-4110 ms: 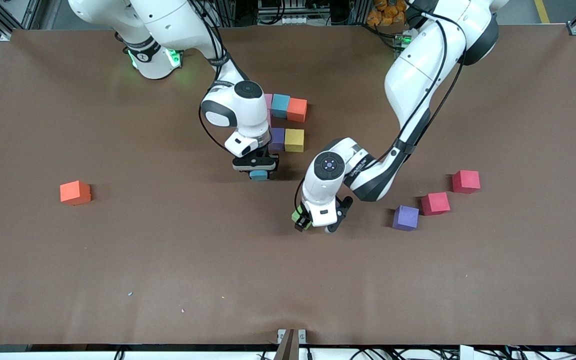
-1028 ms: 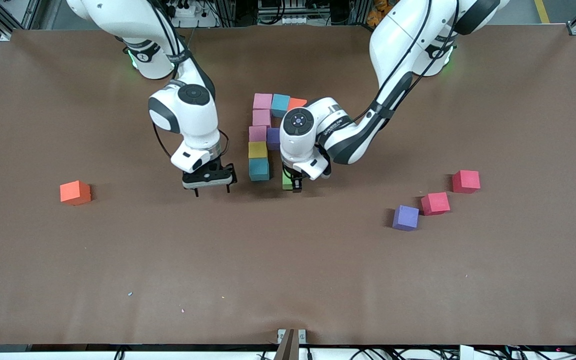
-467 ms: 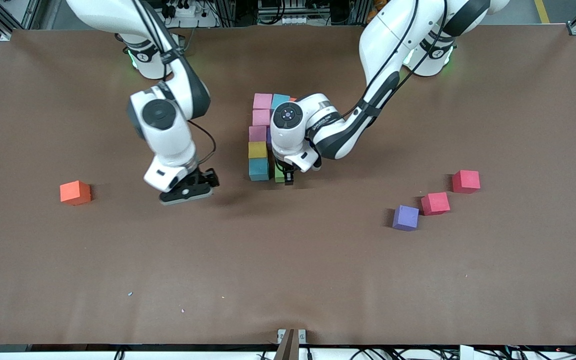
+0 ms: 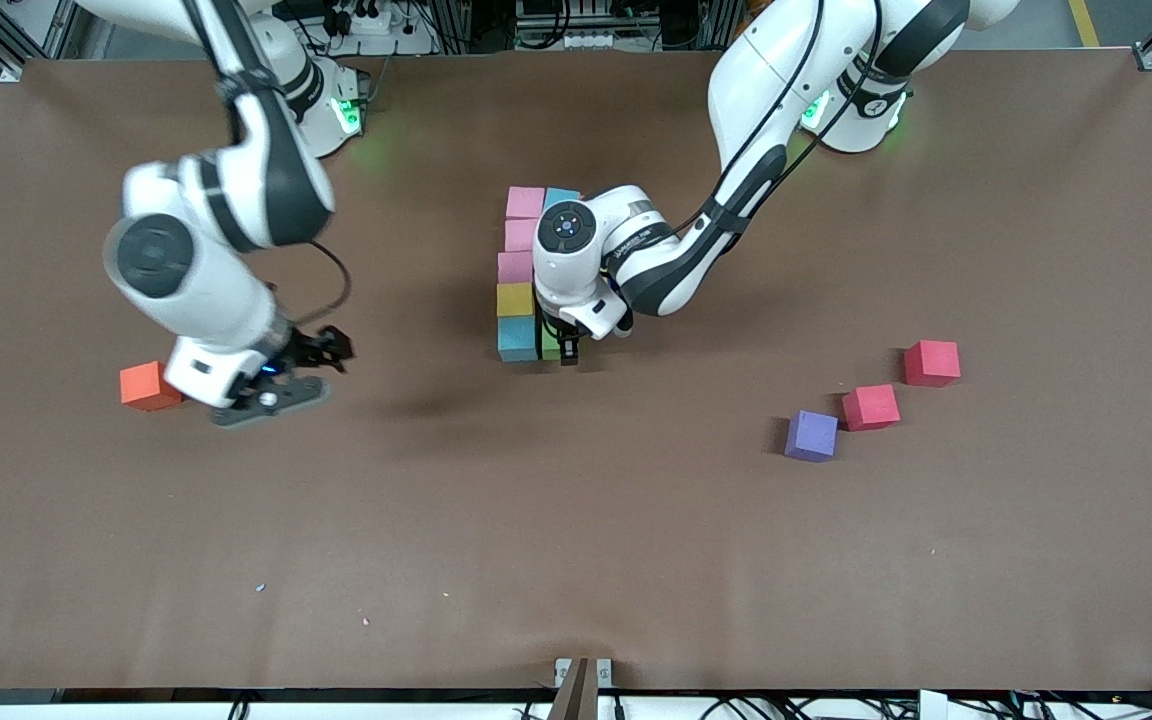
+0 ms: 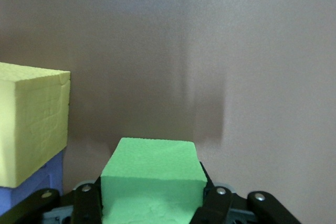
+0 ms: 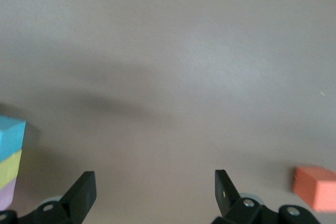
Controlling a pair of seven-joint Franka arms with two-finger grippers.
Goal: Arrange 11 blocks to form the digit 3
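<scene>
- Beside the blue block (image 4: 517,339) at the near end of the column of blocks (image 4: 516,268), the left gripper (image 4: 561,350) clamps the green block (image 5: 152,174), which touches or nearly touches it.
- Toward the right arm's end of the table (image 4: 576,560), the right gripper (image 4: 288,378) hangs with its fingers spread wide and nothing between them, just beside the lone orange block (image 4: 149,385).
- Well apart toward the left arm's end lie a purple block (image 4: 812,435) and two red cubes (image 4: 871,407).

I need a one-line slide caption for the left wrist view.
Left claw shut on the green block, beside a yellow block next to a purple block.
</scene>
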